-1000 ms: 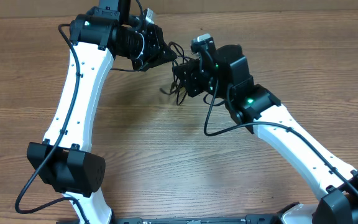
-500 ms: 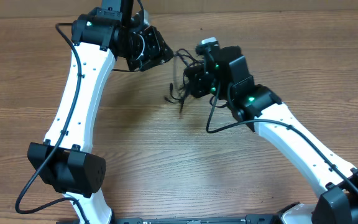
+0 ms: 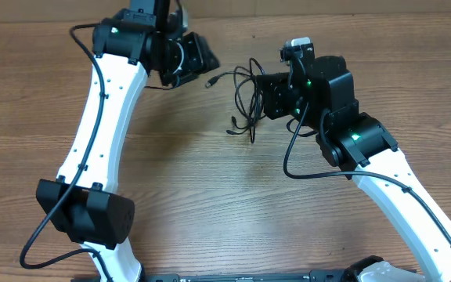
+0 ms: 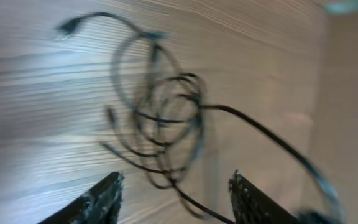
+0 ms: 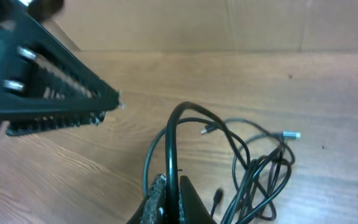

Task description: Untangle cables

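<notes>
The cables (image 3: 246, 100) are a loose tangle of thin black cords held up above the wooden table between the two arms, with one plug end (image 3: 208, 84) trailing left. My right gripper (image 3: 268, 94) is shut on one cord (image 5: 174, 143), which arches up out of its jaws (image 5: 171, 186); the rest of the tangle (image 5: 263, 174) hangs to its left. My left gripper (image 3: 207, 59) hangs open to the upper left of the tangle. In the left wrist view the coil (image 4: 166, 124) lies ahead of the open gripper (image 4: 176, 180), and no strand passes between the fingers.
Bare wooden table (image 3: 210, 196) lies below the tangle. A cardboard wall (image 5: 229, 25) stands along the far edge. The left arm's gripper body (image 5: 48, 87) shows at the upper left of the right wrist view.
My left gripper has opened and let go of the cables. My right gripper has closed on a cord and drawn the tangle to the right, away from the left gripper.
</notes>
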Robot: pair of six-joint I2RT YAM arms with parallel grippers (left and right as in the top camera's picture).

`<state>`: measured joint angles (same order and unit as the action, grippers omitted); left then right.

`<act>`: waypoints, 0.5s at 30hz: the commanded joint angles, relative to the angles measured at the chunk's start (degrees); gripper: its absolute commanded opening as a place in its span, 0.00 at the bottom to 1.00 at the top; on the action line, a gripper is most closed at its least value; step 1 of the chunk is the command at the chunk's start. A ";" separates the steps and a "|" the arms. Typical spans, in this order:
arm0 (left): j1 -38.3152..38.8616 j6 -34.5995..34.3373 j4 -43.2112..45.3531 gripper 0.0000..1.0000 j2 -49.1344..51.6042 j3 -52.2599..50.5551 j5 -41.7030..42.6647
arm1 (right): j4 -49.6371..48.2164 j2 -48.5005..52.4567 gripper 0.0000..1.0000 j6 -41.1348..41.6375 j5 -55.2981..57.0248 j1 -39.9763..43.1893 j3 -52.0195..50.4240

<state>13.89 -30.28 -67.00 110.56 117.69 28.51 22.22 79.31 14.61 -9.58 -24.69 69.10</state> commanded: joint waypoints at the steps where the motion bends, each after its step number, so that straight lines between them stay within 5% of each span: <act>1: 1.29 8.79 0.81 0.60 -2.29 1.29 8.31 | 0.00 0.00 0.04 1.64 0.59 0.07 1.05; 15: 8.39 6.03 8.74 0.62 4.07 -4.76 6.86 | -1.68 -0.72 0.04 1.70 -4.61 0.07 7.72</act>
<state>19.81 -24.01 -60.47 111.15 114.52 34.39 20.78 79.46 16.10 -10.26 -24.69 71.66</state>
